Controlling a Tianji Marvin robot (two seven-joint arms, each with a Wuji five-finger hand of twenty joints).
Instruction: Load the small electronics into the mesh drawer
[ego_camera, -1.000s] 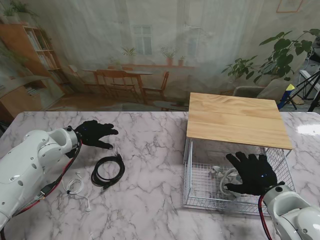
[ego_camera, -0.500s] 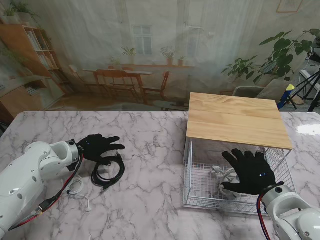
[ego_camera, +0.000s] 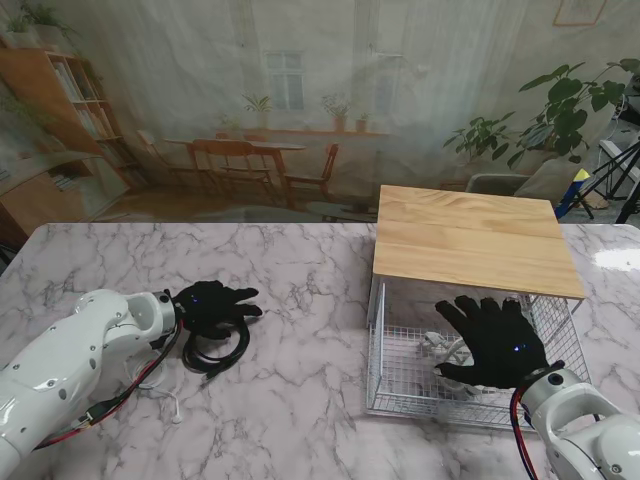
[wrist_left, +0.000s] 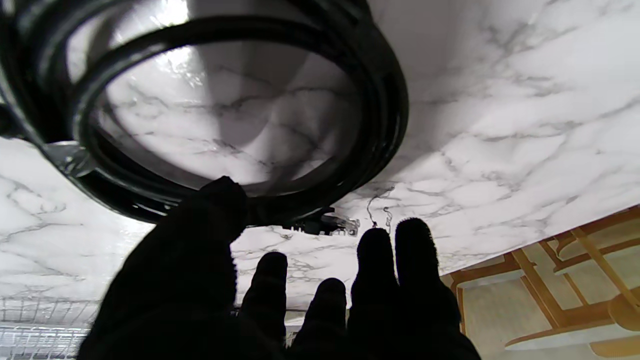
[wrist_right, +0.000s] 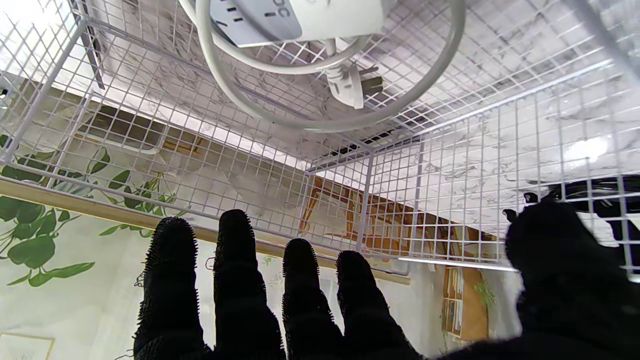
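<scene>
The left hand (ego_camera: 213, 303), fingers spread and holding nothing, hovers over the black cable (ego_camera: 218, 347) coiled on the table (ego_camera: 300, 400). The right hand (ego_camera: 492, 340), likewise spread and empty, hangs above the drawer (ego_camera: 400, 385), over a white charger (wrist_right: 300, 20).

From the stand we look down on the marble table (ego_camera: 300, 420). Our left wrist camera sits close over the black cable coil (wrist_left: 240, 125); our right wrist camera peers into the mesh drawer (wrist_right: 450, 165), both also visible from above.

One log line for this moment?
left robot hand: open over black cable | right robot hand: open over drawer | white charger: in drawer
</scene>
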